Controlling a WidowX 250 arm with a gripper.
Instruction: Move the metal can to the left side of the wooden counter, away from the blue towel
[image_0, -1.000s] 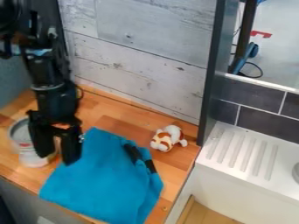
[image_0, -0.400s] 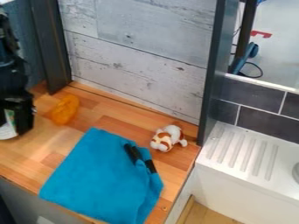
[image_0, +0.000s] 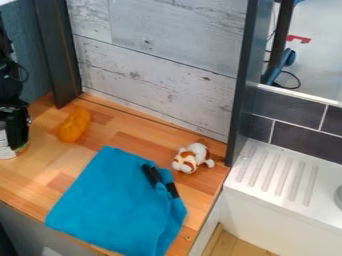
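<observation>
a pale grey, weathered plank wall (image_0: 157, 65) stood behind a light brown wooden counter (image_0: 40, 172), between 2 dark upright posts; to the right were dark grey tiles (image_0: 304, 137) and a white ridged drainboard (image_0: 277, 172). the black two-finger gripper (image_0: 16, 134) hung at the left edge of the view, right at a pale cylindrical can (image_0: 5, 150) that stood on the counter, partly hidden behind it; whether the claw was spread, pressed together or pinching the can, i cannot tell. a lumpy yellow-orange object (image_0: 75, 125) lay just to the right of the gripper, near the left post; a bright blue folded cloth (image_0: 117, 205) lay flat at the front of the counter, with 2 narrow black strips (image_0: 153, 175) by its upper right edge; a small white and orange-brown plush toy (image_0: 192, 158) lay beyond that edge, near the right post.
</observation>
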